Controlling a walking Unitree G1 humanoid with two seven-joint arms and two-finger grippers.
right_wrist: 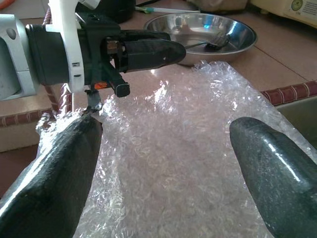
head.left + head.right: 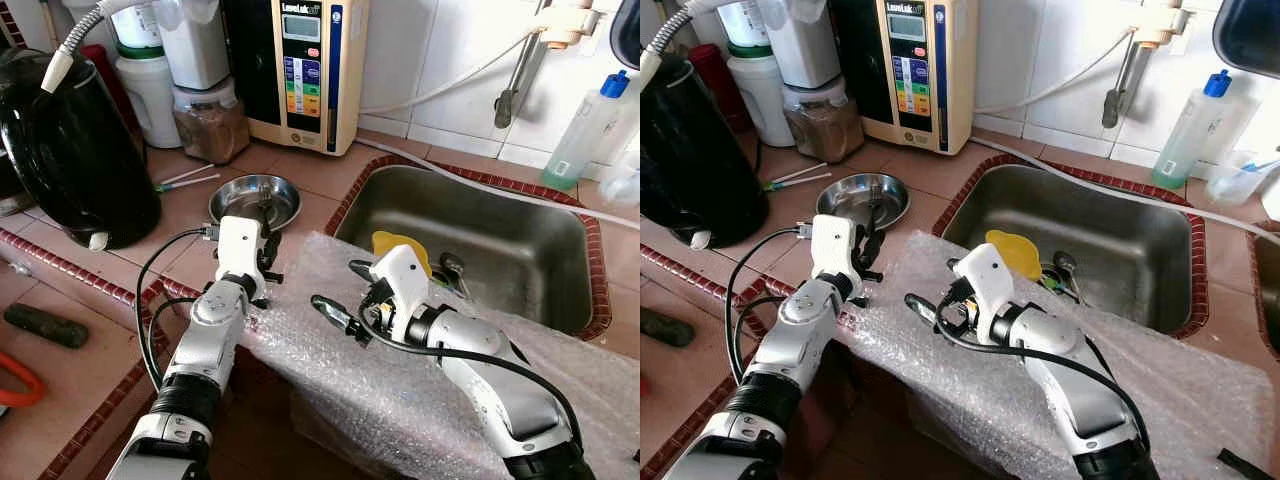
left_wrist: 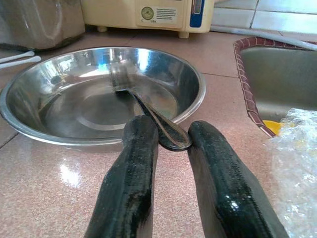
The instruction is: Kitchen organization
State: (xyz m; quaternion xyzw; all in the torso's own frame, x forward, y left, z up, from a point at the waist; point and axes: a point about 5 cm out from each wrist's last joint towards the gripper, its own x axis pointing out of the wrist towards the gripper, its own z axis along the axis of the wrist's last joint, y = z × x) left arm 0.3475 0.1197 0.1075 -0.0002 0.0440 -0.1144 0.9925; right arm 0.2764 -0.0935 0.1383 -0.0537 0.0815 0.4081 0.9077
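A steel bowl (image 2: 285, 196) sits on the tiled counter left of the sink, with a fork (image 3: 148, 106) lying in it, handle over the near rim. My left gripper (image 2: 263, 212) reaches to that rim and is shut on the end of the fork's handle (image 3: 173, 139). The right gripper (image 2: 342, 290) hangs open over a sheet of bubble wrap (image 2: 350, 375) draped across the counter's front edge, with nothing between its fingers (image 1: 257, 148). In the right wrist view the left gripper (image 1: 171, 49) points toward the bowl (image 1: 198, 25).
A steel sink (image 2: 500, 240) holds a yellow item (image 2: 398, 245) and some utensils. A black kettle (image 2: 70, 140) stands at left, with jars (image 2: 210, 120) and a water machine (image 2: 305, 70) along the wall. A soap bottle (image 2: 588, 130) stands behind the sink.
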